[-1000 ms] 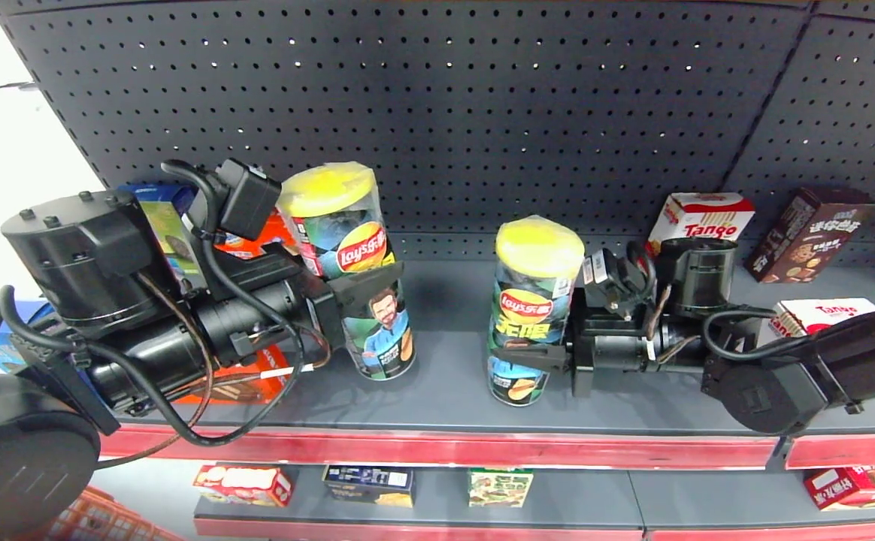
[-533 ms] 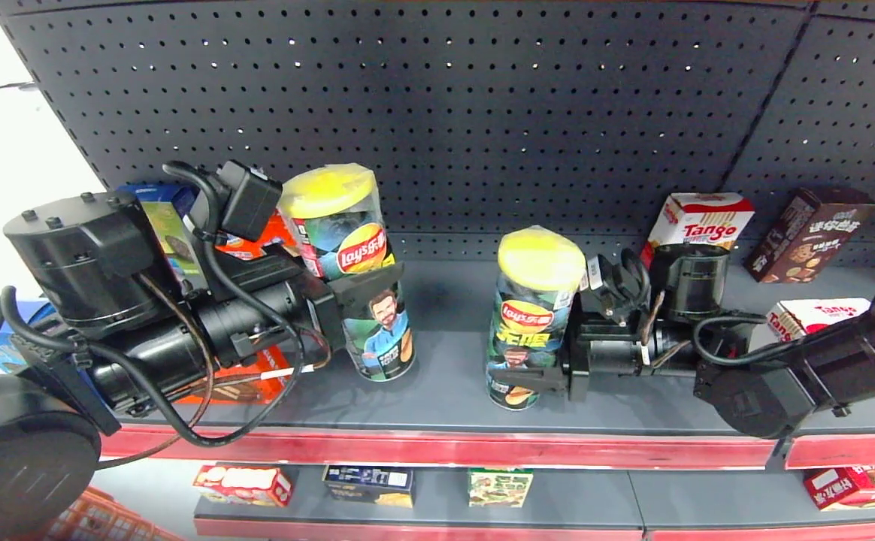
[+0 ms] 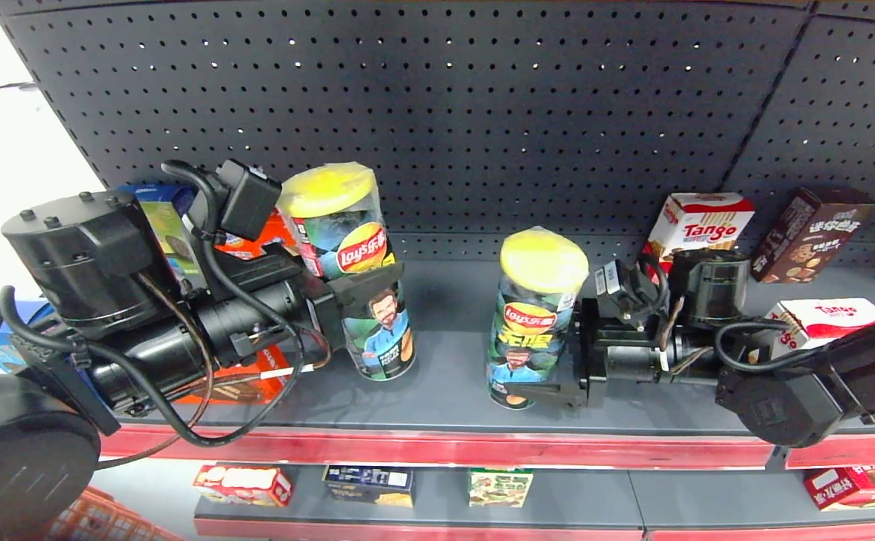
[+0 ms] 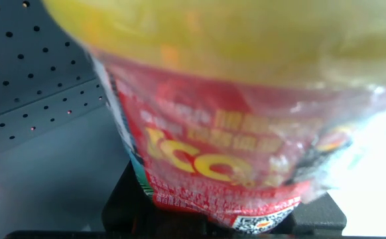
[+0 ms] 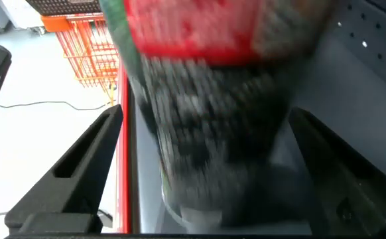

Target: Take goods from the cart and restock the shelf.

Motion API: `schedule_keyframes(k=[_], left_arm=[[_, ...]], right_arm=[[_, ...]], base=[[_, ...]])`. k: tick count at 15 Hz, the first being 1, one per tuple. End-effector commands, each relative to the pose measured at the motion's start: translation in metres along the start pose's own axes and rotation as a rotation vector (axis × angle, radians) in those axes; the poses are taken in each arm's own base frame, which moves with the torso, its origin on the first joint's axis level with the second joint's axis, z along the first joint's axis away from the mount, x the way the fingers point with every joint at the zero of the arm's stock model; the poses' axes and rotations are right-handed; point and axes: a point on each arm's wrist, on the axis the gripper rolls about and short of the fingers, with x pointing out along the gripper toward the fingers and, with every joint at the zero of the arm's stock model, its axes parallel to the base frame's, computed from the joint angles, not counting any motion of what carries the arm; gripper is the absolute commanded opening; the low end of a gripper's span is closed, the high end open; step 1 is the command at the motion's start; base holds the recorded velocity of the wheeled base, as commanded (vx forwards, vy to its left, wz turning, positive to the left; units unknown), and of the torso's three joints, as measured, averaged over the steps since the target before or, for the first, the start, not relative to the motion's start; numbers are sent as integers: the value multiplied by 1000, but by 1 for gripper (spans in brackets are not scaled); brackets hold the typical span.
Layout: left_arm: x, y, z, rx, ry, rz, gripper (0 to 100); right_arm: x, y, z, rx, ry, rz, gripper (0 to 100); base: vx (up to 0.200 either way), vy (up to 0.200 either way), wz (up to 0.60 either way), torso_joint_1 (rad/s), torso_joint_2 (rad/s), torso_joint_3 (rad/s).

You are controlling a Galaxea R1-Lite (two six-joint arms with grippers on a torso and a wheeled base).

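Note:
Two yellow-lidded chip cans are on the dark shelf (image 3: pixel 445 376). The left can (image 3: pixel 355 255) is upright near the shelf's left part, with my left gripper (image 3: pixel 366 282) shut across its middle; it looms close in the left wrist view (image 4: pixel 213 133). The right can (image 3: pixel 535 315) stands on the shelf near the front edge, leaning slightly. My right gripper (image 3: pixel 539 376) is open around its lower half. Its fingers (image 5: pixel 80 172) show clear gaps on both sides of this can (image 5: pixel 206 153).
A pegboard (image 3: pixel 482 113) backs the shelf. On the right are an upright wafer box (image 3: pixel 697 218), a brown cookie box (image 3: pixel 813 233) and a flat wafer box (image 3: pixel 821 315). Orange boxes (image 3: pixel 242 379) lie behind my left arm. An orange cart (image 5: pixel 87 46) stands on the floor.
My right arm lowered the right can onto the shelf, then its fingers opened and the arm drew slightly to the right. The left arm and its can stayed still.

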Motion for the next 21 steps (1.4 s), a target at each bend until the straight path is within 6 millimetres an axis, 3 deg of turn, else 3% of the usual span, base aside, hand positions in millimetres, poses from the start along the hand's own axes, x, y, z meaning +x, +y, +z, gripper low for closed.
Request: schedule_keyframes(k=[1,5,9,13,17,21], left_arm=[[0,0,1,1,-3,-1,0],[0,0,1,1,-3,-1,0],[2,0,4,5,-14,-4,0],[0,-2,7,11,-23,-7,0],[0,-4,10,16,-35,-14,0],[-1,-6,14,20,-47,-20,0]], right_arm=[[-11,1,7,-10,-3,-21,100],[-19,7,19,-25,-15,-27,100],[-50,26,70,-72,-39,-138,100],[-81,59,104,-79,-18,-220,100],[-95,96,102,-15,114,-359,100],[-78,115,88,7,225,-431,100]], base=[[0,0,0,0,0,0],[0,0,0,0,0,0],[0,0,0,0,0,0],[0,0,0,0,0,0],[0,0,0,0,0,0],[0,0,0,0,0,0]])
